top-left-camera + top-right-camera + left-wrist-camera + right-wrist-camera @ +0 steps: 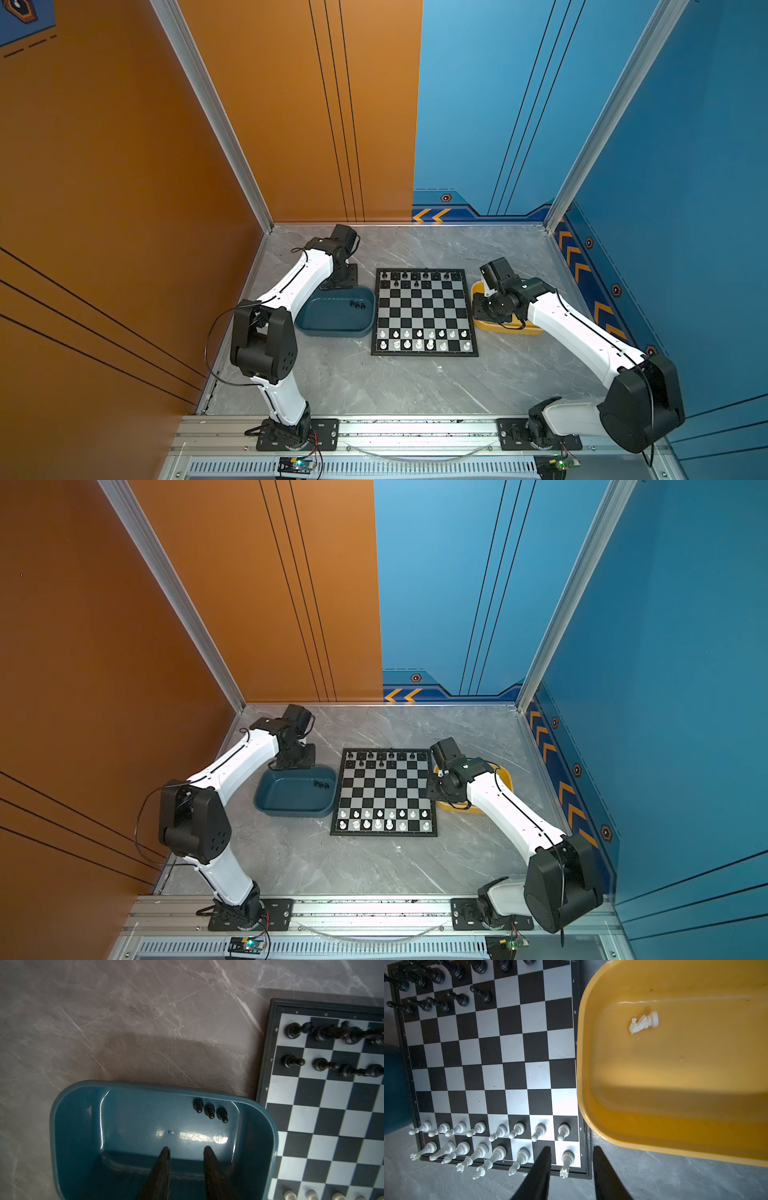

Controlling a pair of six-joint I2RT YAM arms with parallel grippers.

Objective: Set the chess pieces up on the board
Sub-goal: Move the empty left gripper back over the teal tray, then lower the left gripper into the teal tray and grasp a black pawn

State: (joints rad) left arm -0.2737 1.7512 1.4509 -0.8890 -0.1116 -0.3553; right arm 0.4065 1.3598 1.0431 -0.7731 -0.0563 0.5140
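Though neither grips anything, left hand (186, 1148) and right hand (572, 1147) stand part-open — empty.

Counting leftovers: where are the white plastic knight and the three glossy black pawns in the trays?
white plastic knight (643, 1021): right wrist view, its body.
three glossy black pawns (209, 1109): left wrist view, middle pawn's base.

**Robot Lab Cell**

A left arm (286, 286) and right arm (582, 328) are bolted to an aluminium rail (415, 428) fronting a marble-patterned tabletop (415, 386). An orange panel (124, 166) and a blue panel (685, 166) enclose it; a bare circuit board (296, 462) sits wired at the front.
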